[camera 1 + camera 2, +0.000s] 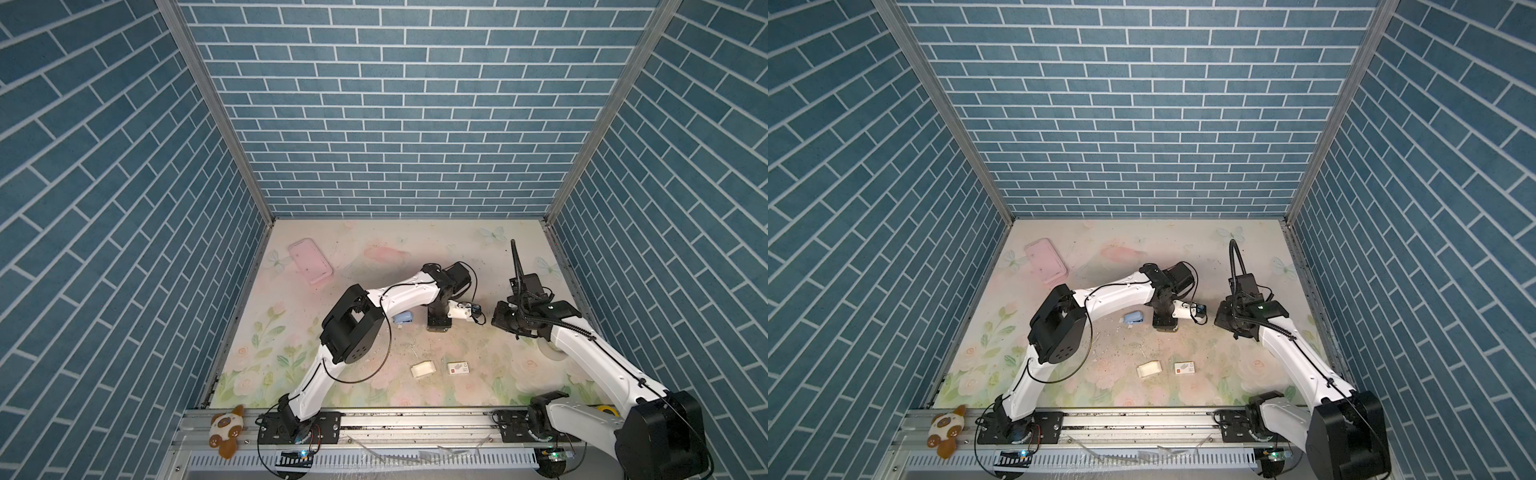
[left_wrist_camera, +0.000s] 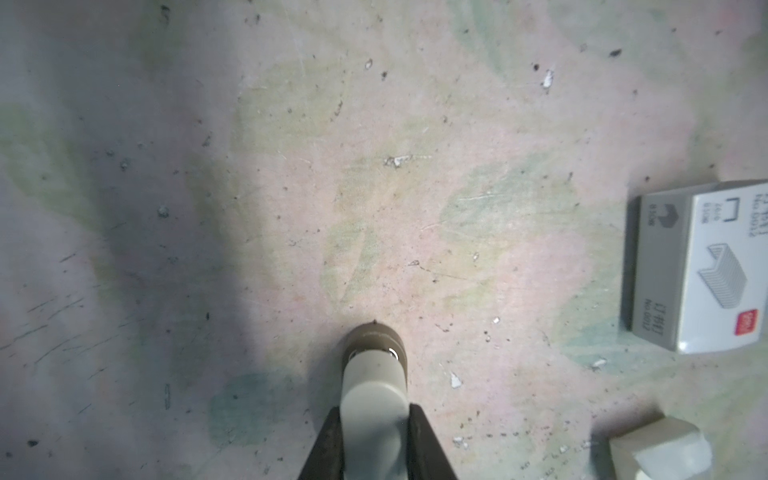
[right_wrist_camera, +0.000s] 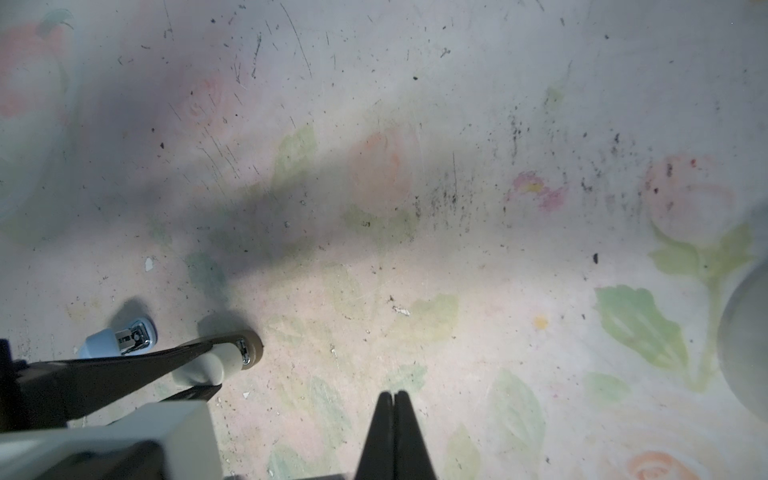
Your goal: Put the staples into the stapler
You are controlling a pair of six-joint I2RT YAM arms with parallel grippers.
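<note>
My left gripper (image 2: 374,409) is shut on a small cream stapler (image 2: 374,374), whose nose rests on or just above the floral mat. In the right wrist view the same cream stapler (image 3: 216,361) shows between the left gripper's dark fingers (image 3: 137,365). A light-blue stapler (image 1: 404,318) lies on the mat just beside it. The red-marked white sleeve (image 1: 458,368) and the white card tray (image 1: 423,369) lie apart nearer the front. The staples themselves are hidden. My right gripper (image 3: 392,395) hovers shut and empty, to the right of the left gripper (image 1: 436,323).
A pink case (image 1: 311,261) lies at the back left. A plush toy (image 1: 226,428) and a yellow tape roll (image 1: 606,411) sit on the front rail. A pale round object (image 1: 550,351) sits under the right arm. Blue brick walls enclose the mat.
</note>
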